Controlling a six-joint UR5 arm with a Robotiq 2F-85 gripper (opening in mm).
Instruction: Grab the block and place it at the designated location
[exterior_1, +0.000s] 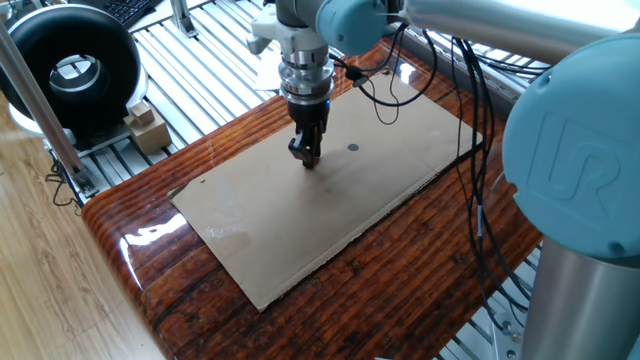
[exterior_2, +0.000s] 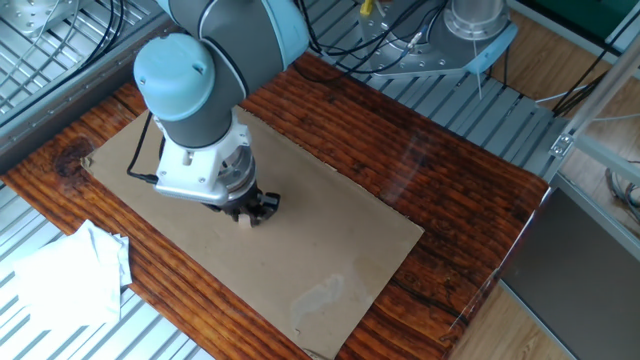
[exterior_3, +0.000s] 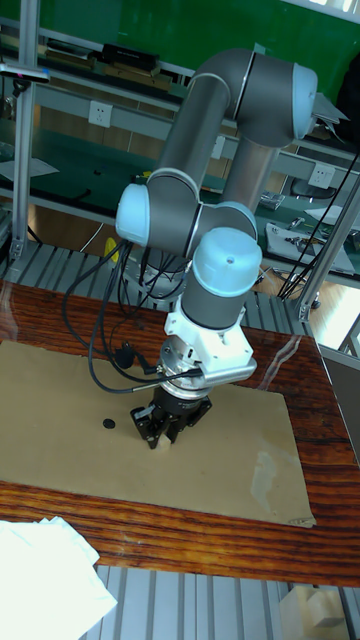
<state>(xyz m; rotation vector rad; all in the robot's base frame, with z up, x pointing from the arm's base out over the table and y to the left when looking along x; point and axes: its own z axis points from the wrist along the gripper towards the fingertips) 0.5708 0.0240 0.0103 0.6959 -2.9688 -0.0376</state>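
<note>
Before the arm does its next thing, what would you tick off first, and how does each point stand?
1. The block sits between the fingers of the gripper: ok, a tan bit shows at the tips in the tall view.
2. Grip is firm: cannot tell, the fingers hide most of the cube.
3. The block is lifted off the cardboard sheet: cannot tell, the tips are very close to it.
4. The dark dot is uncovered and visible: ok.
5. Path from gripper to dot is free: ok, only bare cardboard lies between them.
6. The cables hang away from the dot: ok in one fixed view.
</note>
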